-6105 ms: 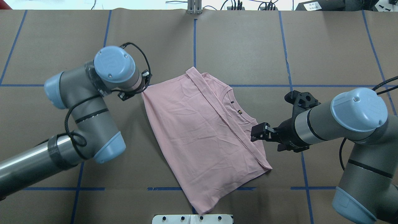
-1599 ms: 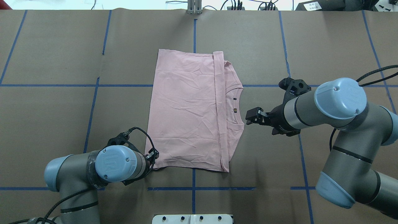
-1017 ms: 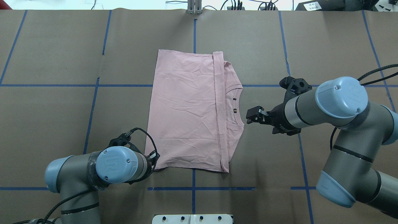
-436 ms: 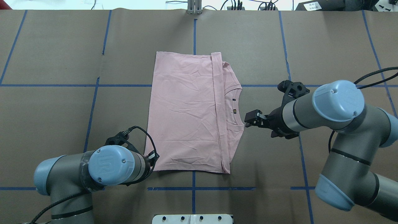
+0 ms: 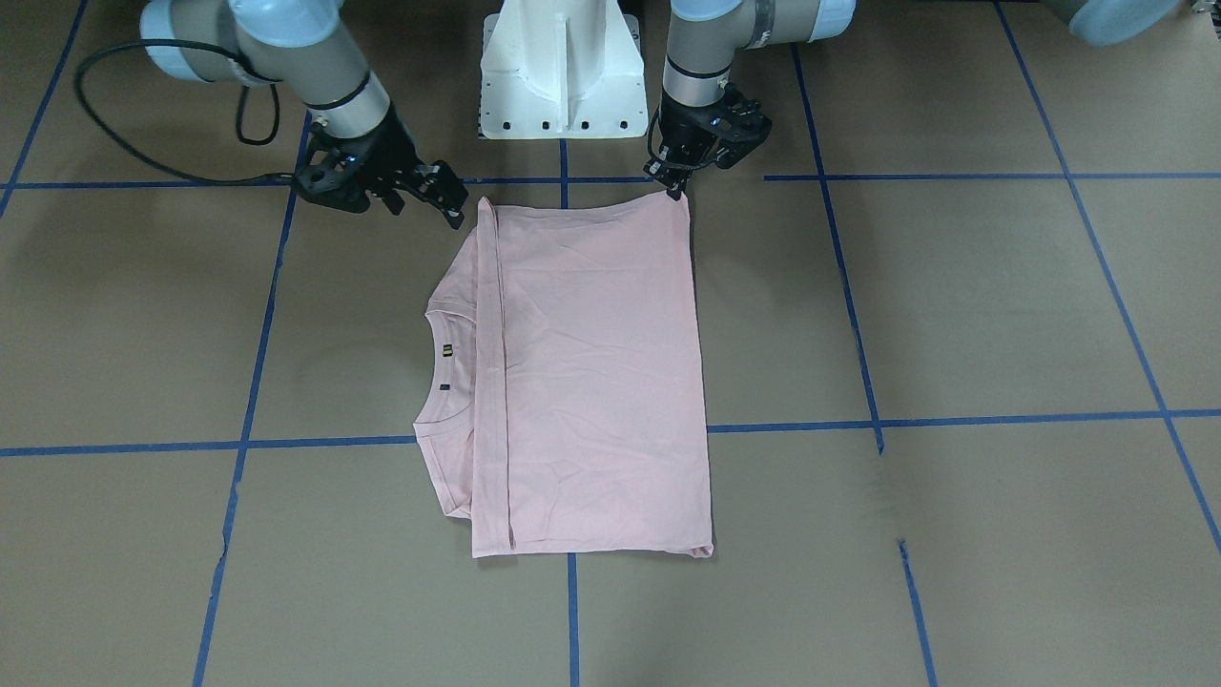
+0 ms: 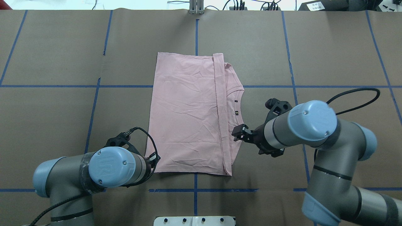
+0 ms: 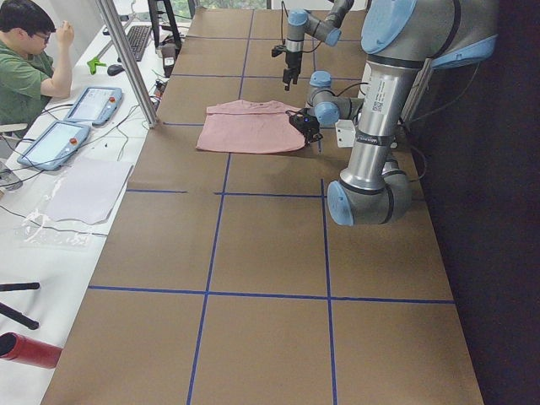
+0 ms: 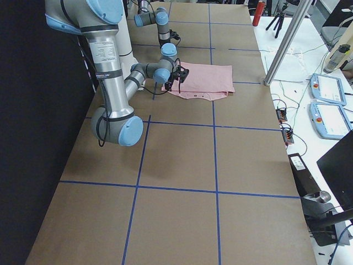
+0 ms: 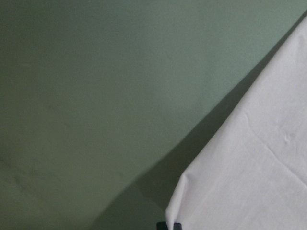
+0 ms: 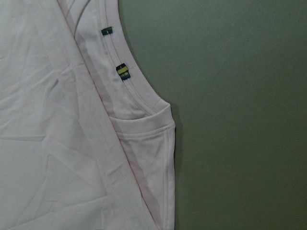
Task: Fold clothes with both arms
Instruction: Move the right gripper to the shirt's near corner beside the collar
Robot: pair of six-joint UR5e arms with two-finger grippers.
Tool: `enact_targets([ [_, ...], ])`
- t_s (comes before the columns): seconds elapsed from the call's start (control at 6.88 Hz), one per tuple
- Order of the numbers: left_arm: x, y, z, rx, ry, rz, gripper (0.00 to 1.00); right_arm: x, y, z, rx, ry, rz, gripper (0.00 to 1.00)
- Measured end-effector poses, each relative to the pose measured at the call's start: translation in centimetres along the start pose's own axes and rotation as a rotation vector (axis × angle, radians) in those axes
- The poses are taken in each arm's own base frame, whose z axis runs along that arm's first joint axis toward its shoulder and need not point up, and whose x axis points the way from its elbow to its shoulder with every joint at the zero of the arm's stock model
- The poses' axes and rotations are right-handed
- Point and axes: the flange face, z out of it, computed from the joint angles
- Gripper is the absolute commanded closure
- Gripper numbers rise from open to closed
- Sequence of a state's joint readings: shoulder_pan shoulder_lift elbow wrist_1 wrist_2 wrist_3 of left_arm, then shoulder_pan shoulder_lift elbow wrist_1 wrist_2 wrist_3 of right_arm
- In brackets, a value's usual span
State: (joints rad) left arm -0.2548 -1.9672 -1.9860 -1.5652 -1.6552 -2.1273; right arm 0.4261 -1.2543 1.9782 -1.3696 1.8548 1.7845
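Observation:
The pale pink T-shirt (image 6: pixel 185 116) lies folded into a flat rectangle on the brown table, back side up, so the drawing is hidden. Its collar (image 10: pixel 129 91) with small tags points toward my right arm. My left gripper (image 6: pixel 154 160) is shut on the shirt's near left corner (image 9: pixel 249 177), low at the table; in the front view the left gripper (image 5: pixel 679 189) touches that corner. My right gripper (image 6: pixel 237 134) is open and empty, hovering just over the shirt's (image 5: pixel 591 382) near right shoulder edge, and it also shows in the front view (image 5: pixel 446 198).
The white pedestal base (image 5: pixel 560 67) stands at the table's near edge between the arms. Blue tape lines (image 6: pixel 195 190) grid the brown table cover. An operator (image 7: pixel 29 59) sits beside tablets (image 7: pixel 91 103) off the far side.
My left gripper dragged the shirt's corner away from me, turning the shirt square to the tape lines, then held still. My right gripper has just moved nearer and onto the shirt's shoulder edge.

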Motion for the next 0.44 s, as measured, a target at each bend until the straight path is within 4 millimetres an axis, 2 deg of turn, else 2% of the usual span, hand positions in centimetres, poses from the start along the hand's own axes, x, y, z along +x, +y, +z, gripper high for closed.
enact_targets([
  [0.29, 0.0, 0.0, 0.0, 0.001, 0.0, 0.002, 1.0, -3.3, 4.4, 2.0, 0.047, 0.108, 0.033, 0.0],
  [0.44, 0.0, 0.0, 0.1, 0.001, 0.0, 0.002, 1.0, -3.7, 5.6, 3.2, 0.062, 0.138, 0.038, 0.0],
])
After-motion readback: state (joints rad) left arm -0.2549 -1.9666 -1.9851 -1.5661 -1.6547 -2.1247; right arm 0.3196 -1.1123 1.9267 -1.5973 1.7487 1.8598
